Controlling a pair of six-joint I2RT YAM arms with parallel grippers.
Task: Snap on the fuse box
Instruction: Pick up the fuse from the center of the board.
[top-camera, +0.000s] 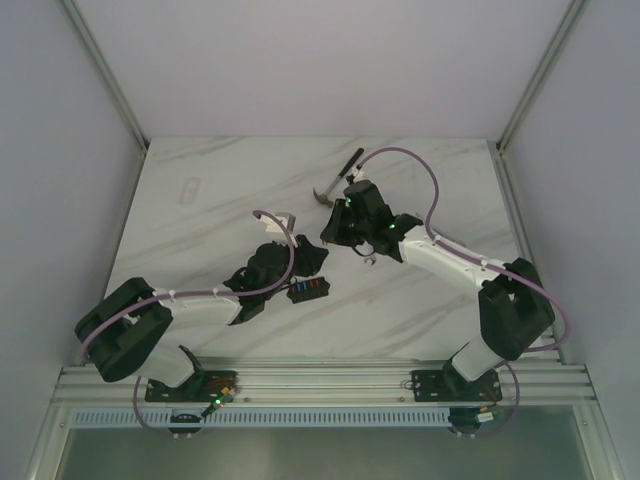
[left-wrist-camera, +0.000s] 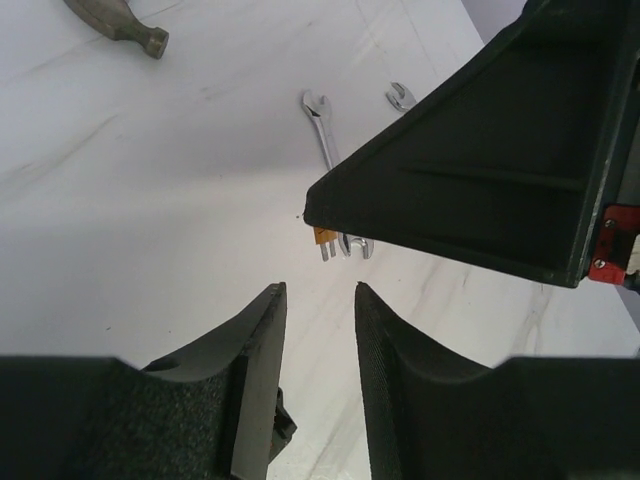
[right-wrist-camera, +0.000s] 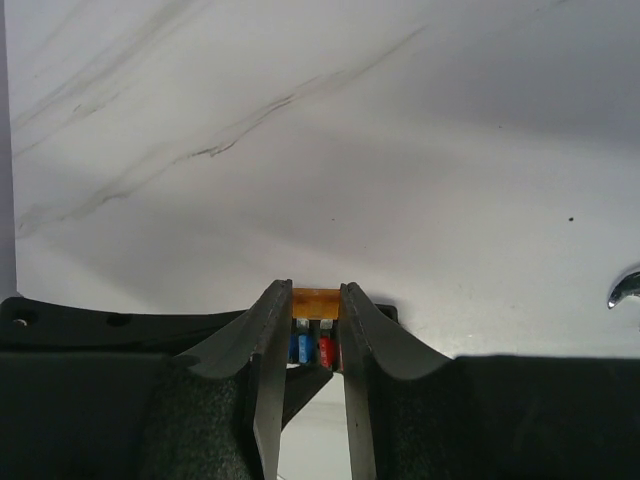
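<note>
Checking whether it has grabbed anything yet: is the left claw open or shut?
Open: the left claw has its fingers apart, bare table showing between them.

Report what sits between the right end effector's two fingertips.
The right wrist view shows an orange fuse filling the gap at the tips of the right end effector. Lower in that gap show a blue fuse and a red fuse.
</note>
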